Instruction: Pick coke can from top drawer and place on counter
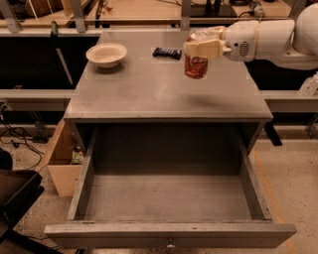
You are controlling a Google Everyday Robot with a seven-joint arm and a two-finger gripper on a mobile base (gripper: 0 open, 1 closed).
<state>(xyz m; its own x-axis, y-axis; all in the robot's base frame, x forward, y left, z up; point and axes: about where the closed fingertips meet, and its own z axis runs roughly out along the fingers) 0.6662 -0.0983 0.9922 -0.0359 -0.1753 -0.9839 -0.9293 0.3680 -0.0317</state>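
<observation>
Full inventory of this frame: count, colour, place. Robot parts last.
coke can: 1, red, held over the counter's back right
bowl: 1, cream, counter back left
flat object: 1, black, counter back centre
counter: 1, grey, centre
top drawer: 1, grey, pulled open below the counter
cardboard box: 1, tan, floor left of the cabinet
gripper: 1, cream, shut on the coke can
arm: 1, white, from the right

Speckled pale floor (293, 168). Long wooden workbench (144, 10) across the far side. Open wooden box (62, 166) on floor, left. Cables (20, 135) far left. Dark chair (15, 198) near left. Gripper (195, 45) far right, aloft.
</observation>
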